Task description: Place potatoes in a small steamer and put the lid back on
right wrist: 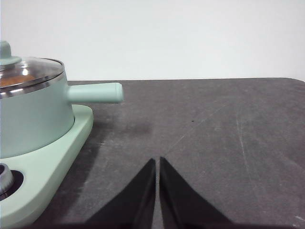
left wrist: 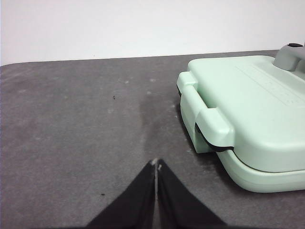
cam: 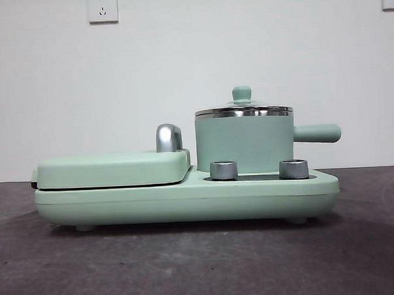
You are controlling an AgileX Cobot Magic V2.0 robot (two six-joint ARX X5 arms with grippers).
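Lid (cam: 243,110) sat on pot (cam: 244,143), sealing it; brownish shape under glass, prob. potato (right wrist: 16,79).

L claw (left wrist: 156,164) pinched closed, empty, grill plate (left wrist: 257,114) just beside.

R claw (right wrist: 157,161) closed, empty, pot handle (right wrist: 95,92) near ahead. Both parked clear; task looked done.
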